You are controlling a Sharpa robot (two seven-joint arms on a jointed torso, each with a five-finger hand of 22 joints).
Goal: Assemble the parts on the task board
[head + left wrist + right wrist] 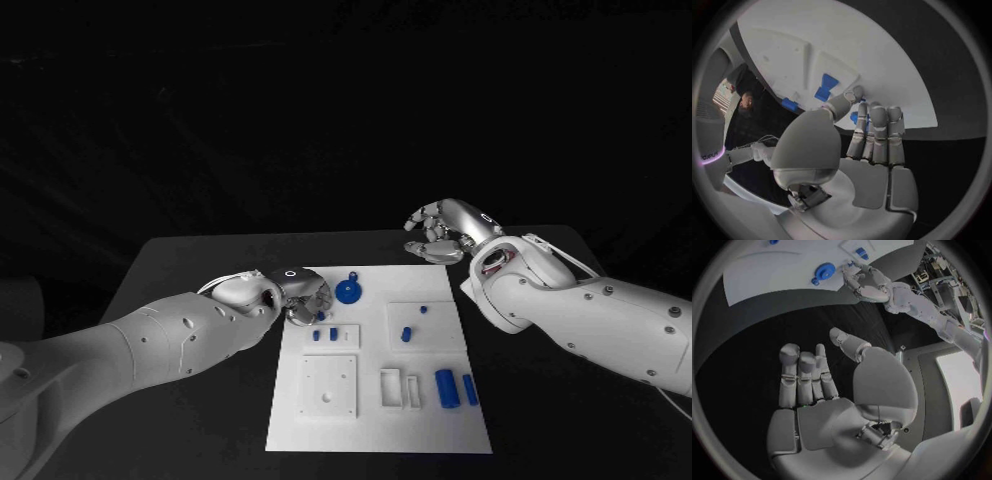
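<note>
The white task board lies in the middle of the black table. A round blue part sits near its far left corner, small blue parts at mid-board, and two long blue parts near the right edge. My left hand hovers at the board's far left edge, just beside the round part. Its fingers are curled and the thumb stands apart, with a blue part half hidden behind them. My right hand hangs beyond the board's far edge, holding nothing.
A raised white square block and a slotted white holder sit on the near half of the board. Bare black table surrounds the board on every side.
</note>
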